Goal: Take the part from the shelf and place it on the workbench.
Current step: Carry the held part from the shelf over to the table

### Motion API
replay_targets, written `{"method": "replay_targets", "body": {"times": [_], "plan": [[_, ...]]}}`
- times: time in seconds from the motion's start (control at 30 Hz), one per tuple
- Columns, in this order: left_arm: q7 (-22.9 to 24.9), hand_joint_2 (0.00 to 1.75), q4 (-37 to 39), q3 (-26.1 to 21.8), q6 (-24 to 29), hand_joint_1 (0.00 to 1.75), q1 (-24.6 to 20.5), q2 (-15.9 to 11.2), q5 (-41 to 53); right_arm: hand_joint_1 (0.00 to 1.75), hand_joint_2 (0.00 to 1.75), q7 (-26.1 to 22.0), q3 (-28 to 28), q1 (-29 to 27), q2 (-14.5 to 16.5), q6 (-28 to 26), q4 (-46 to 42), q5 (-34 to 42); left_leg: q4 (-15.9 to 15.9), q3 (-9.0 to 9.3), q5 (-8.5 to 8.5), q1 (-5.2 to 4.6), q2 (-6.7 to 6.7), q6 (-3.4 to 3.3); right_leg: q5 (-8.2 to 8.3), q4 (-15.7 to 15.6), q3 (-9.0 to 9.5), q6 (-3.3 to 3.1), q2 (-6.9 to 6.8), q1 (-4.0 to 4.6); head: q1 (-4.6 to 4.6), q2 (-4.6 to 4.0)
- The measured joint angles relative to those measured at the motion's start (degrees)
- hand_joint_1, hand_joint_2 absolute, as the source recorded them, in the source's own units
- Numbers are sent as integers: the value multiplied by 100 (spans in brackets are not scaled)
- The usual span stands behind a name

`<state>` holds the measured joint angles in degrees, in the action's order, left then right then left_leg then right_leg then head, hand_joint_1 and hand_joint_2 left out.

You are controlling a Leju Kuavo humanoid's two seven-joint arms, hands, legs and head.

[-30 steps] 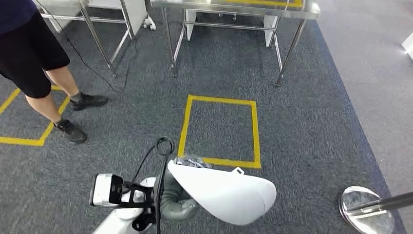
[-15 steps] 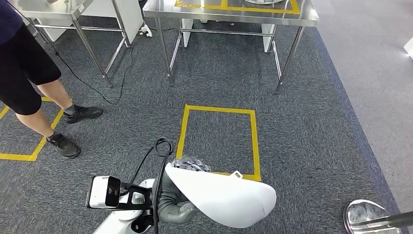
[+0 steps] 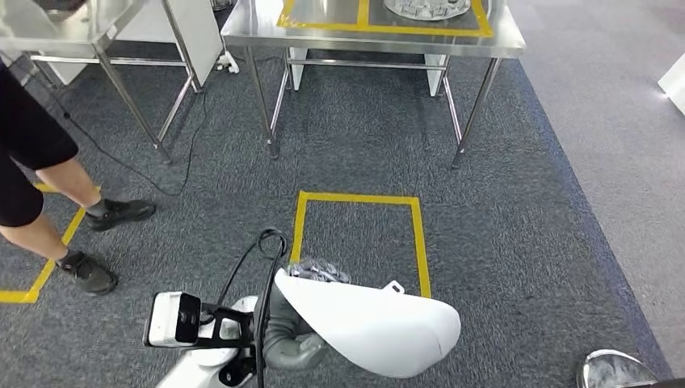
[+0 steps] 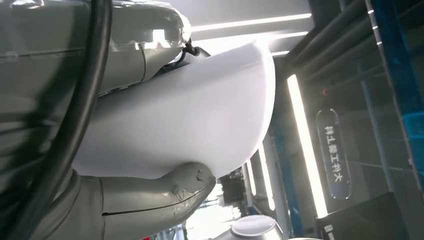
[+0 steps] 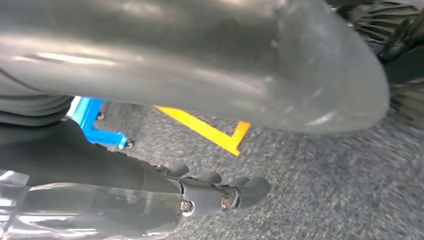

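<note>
The part is a large smooth white shell, low in the head view. My left hand grips it from beneath, with dark fingers over its far edge. In the left wrist view the grey thumb presses against the white part. The steel workbench, marked with yellow tape, stands ahead at the far side of the carpet. My right hand hangs over the carpet with its fingers stretched out and nothing in them.
A yellow taped square lies on the carpet between me and the workbench. A person's legs stand at the left near a second steel table. A round metal dish sits on the workbench. A round metal base is at the lower right.
The camera has moved forward: the workbench and taped square have slid down the picture and more of the tabletop shows. The part stays held the same way in my left hand.
</note>
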<state>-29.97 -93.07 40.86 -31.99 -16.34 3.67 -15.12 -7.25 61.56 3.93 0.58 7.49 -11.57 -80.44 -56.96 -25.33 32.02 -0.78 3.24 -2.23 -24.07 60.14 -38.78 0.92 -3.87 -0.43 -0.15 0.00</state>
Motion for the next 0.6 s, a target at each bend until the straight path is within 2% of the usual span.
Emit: {"method": "replay_targets", "body": {"times": [0.03, 0.1, 0.13, 0.17, 0.2, 0.27, 0.3, 0.33, 0.37, 0.4, 0.47, 0.5, 0.53, 0.6], "plan": [[-1, 175, -4, 2, 1, 175, 1, 1, 11, 0, 0, 3, 3, 10, 1, 5, 0, 5, -14, 84, 50, -16, 32, 37, 98, -48, 25, -46, 2, 5, 0, 0], [-8, 175, -23, 6, 4, 175, -20, 10, 26, 0, 0, 19, 7, 34, 1, 10, -1, 10, -197, 110, 12, -12, 47, 118, 4, -62, 142, -129, 173, -10, -9, 0], [-14, 175, -32, 8, 8, 175, -30, 13, 27, 0, 0, 33, 8, 39, 2, 4, -1, 3, -445, 18, -56, 3, -18, 146, -39, -85, 212, -170, 236, -23, -10, 0], [-19, 175, -37, 8, 12, 175, -35, 13, 30, 0, 0, 59, 8, 47, 2, -11, -2, -17, -768, -166, -85, 21, -102, 172, -80, -100, 286, -208, 292, -29, -15, 0], [-20, 175, -39, 8, 16, 175, -31, 9, 37, 0, 0, 90, 8, 53, 3, -33, -2, -49, -1118, -404, -32, 43, -190, 191, -128, -114, 350, -236, 339, -34, -17, 0], [-22, 175, -39, 8, 16, 175, -15, -1, 50, 0, 0, 153, 7, 56, 3, -76, -3, -114, -1651, -891, 337, 70, -270, 229, -245, -120, 478, -261, 437, -35, -21, 0], [-21, 175, -39, 8, 16, 175, -9, -5, 56, 0, 0, 173, 6, 50, 3, -88, -3, -133, -1744, -1070, 544, 77, -274, 243, -310, -120, 551, -259, 483, -32, -22, 0], [-21, 175, -39, 8, 16, 175, -5, -7, 61, 0, 0, 186, 5, 43, 3, -95, -3, -143, -1711, -1190, 673, 80, -274, 245, -378, -120, 635, -255, 520, -27, -21, 0], [-21, 175, -39, 8, 16, 175, -4, -8, 64, 0, 0, 192, 5, 37, 3, -99, -3, -149, -1544, -1243, 651, 76, -275, 227, -446, -121, 726, -250, 550, -18, -22, 0], [-21, 175, -39, 8, 16, 175, -3, -9, 67, 0, 0, 195, 5, 34, 3, -103, -3, -153, -1273, -1247, 458, 66, -277, 187, -515, -123, 817, -243, 571, -6, -22, 0], [-21, 175, -39, 8, 16, 175, 3, -11, 71, 0, 0, 193, 5, 31, 41, -110, 3, -154, -671, -1203, -266, 9, -316, 40, -646, -132, 969, -212, 604, 5, -11, 0], [-19, 175, -40, 8, 16, 175, 6, -13, 73, 0, 0, 188, 5, 39, 62, -116, 3, -154, -471, -1172, -540, -26, -353, -22, -704, -146, 1020, -178, 617, -1, -11, 0], [-16, 175, -43, 8, 16, 175, 8, -14, 74, 0, 0, 181, 5, 44, 83, -121, 4, -154, -342, -1134, -697, -56, -391, -73, -722, -135, 1073, -139, 629, -9, -8, 0], [-14, 175, -54, 9, 16, 175, 2, -3, 73, 0, 0, 166, 4, 61, 85, -130, -3, -154, -196, -982, -686, -59, -428, -129, -671, -71, 1135, -57, 625, -10, -15, 1]]}}
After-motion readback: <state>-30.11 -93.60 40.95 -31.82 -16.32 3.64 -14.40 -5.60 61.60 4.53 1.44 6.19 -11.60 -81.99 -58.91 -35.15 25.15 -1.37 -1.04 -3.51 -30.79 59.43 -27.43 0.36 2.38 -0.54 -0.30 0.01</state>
